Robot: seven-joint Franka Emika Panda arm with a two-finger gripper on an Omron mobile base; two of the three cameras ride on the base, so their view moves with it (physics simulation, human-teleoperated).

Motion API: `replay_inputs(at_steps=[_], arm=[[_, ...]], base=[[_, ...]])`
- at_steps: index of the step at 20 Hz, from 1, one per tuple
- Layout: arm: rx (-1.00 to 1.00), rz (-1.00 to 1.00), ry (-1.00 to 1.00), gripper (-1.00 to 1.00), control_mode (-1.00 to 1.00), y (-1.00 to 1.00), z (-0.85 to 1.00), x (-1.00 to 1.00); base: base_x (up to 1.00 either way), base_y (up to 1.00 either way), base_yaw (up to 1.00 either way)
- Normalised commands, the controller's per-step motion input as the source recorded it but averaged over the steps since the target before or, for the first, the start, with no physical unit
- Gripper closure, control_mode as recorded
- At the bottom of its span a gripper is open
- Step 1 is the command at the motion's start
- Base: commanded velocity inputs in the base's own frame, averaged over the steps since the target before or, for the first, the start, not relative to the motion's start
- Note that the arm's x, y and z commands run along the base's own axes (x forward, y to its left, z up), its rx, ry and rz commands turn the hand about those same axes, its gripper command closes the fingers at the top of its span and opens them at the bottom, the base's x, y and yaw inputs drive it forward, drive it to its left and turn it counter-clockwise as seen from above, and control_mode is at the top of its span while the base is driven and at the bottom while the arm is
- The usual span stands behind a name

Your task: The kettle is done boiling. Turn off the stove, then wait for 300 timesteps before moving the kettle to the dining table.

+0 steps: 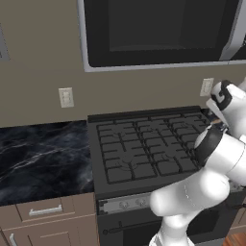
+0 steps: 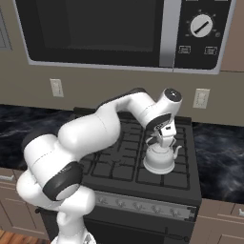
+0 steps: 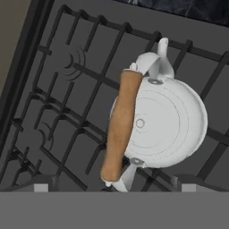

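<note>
Kettle sits on stove grate, lower right of right base view. Gripper hovers just above its tan handle, jaws wide, holding nothing. Lift and carry to dining table not yet done.

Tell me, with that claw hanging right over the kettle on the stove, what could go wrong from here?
The kettle's wooden handle arches over the top of the kettle, roughly centred under the open gripper, but an off-line drop might clip it or miss. The spout and smooth dome could slip if pinched instead. A nudge could also rock the kettle on the stove's grates.
</note>
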Motion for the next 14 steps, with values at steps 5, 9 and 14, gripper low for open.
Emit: replay_inputs(at_steps=[5,9,14], arm=[[0.00,0.00,0.05,-1.00,-1.00,-0.07,-0.06,0.23],[0.00,0.00,0.04,-1.00,-1.00,-0.08,-0.07,0.22],[0.00,0.00,0.01,-1.00,-1.00,-0.15,-0.16,0.07]], base=[[0.00,0.00,0.00],[0.00,0.00,0.00],[0.00,0.00,0.00]])
